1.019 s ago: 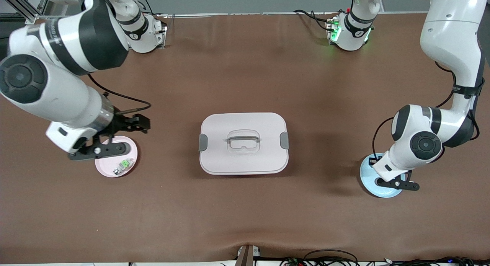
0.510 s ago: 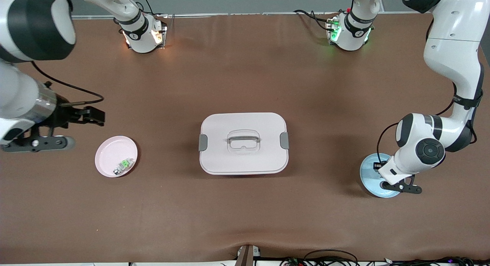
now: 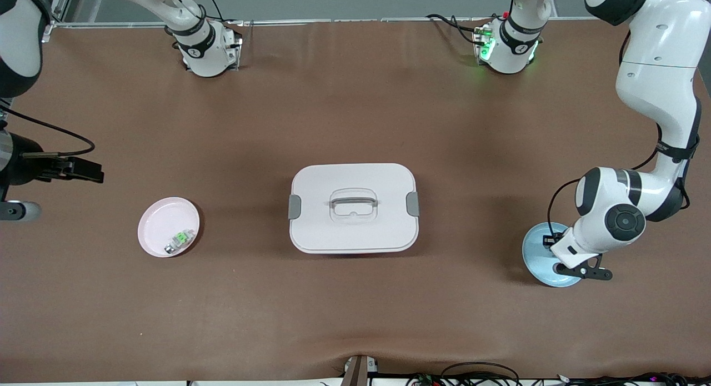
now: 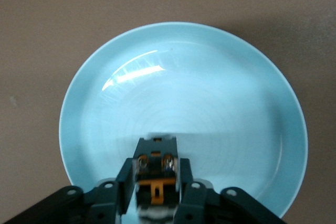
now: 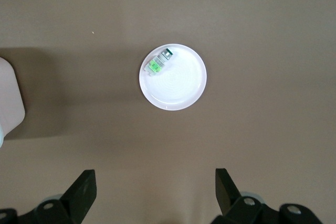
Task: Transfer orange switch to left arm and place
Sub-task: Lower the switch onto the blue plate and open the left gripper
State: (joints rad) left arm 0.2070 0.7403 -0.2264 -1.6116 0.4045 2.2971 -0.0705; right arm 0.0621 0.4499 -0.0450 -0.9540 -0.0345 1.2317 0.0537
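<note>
The orange switch (image 4: 156,167), a small black block with orange markings, sits between the fingers of my left gripper (image 4: 156,174), which is shut on it. They are low over the light blue plate (image 3: 534,254) at the left arm's end of the table. In the front view the wrist hides the switch. My right gripper (image 5: 155,192) is open and holds nothing. It is high over bare table at the right arm's end, beside the pink plate (image 5: 181,85). The white box (image 3: 353,208) stands mid-table between the two plates.
The pink plate (image 3: 161,225) holds a tiny green-and-white part (image 3: 179,240). A corner of the box (image 5: 9,98) shows in the right wrist view. Brown tabletop lies open around the box and along the edge nearest the front camera.
My right arm has lifted off the pink plate and swung out to the table's end. My left gripper has shifted slightly over the blue plate.
</note>
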